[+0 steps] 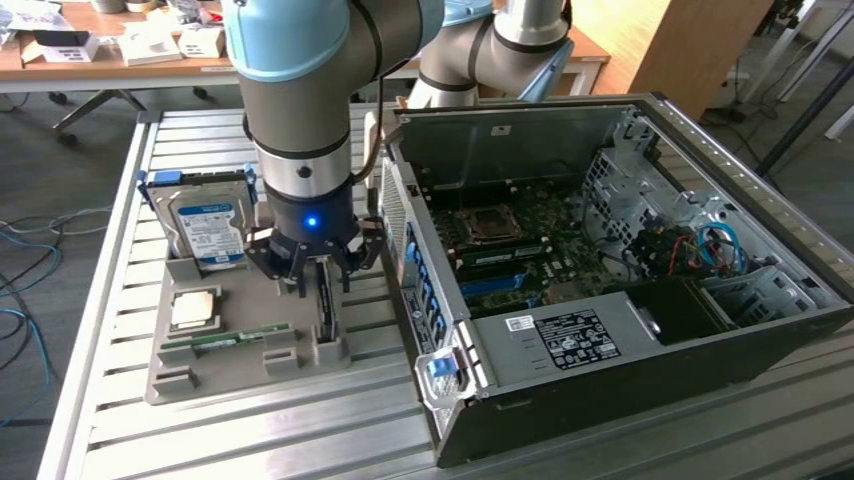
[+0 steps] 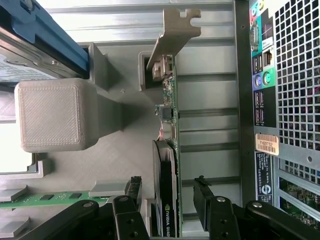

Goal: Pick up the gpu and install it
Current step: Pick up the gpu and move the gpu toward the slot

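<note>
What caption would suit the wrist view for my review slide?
Open end effector straddles the gpu, which stands on edge in its gray holder beside the computer case.

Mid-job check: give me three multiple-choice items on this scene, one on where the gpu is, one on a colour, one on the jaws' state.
1. Where is the gpu?
A) standing on edge in the grey tray
B) seated in the PC case
C) lying flat on the hard drive

2. What colour is the light on the arm?
A) red
B) green
C) blue

3. How do the jaws stand?
A) shut on the gpu
B) open, one on each side of the gpu
C) open over the hard drive

Answers:
1 A: the wrist view shows it edge-up in the tray's slot.
2 C: a blue dot glows just above the jaws in the exterior view.
3 B: a gap shows between each jaw and the card.
</note>
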`<state>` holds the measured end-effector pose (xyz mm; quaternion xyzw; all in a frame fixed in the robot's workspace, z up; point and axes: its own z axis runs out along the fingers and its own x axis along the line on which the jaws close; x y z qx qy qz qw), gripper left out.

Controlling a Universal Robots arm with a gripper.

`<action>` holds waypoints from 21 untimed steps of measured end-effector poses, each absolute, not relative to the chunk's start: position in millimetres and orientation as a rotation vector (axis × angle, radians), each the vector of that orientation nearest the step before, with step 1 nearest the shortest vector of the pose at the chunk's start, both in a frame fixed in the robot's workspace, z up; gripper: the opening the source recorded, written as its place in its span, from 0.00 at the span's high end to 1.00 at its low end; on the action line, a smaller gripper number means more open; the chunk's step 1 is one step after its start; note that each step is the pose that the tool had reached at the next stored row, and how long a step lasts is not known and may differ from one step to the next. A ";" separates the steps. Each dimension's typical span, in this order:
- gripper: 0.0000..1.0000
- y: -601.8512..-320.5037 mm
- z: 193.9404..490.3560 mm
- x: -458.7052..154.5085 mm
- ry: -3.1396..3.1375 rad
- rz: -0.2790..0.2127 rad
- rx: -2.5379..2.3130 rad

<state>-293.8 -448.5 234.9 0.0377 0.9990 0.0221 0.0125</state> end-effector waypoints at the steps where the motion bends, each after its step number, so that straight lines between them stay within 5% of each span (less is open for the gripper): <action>1: 0.46 -448.6 234.9 -293.8 3.114 0.069 0.118; 13: 0.47 -448.7 234.9 -293.8 3.114 0.069 0.118; 15: 0.60 -448.7 234.9 -293.8 3.114 0.069 0.117; 21: 0.66 -448.7 234.9 -293.8 3.114 0.069 0.118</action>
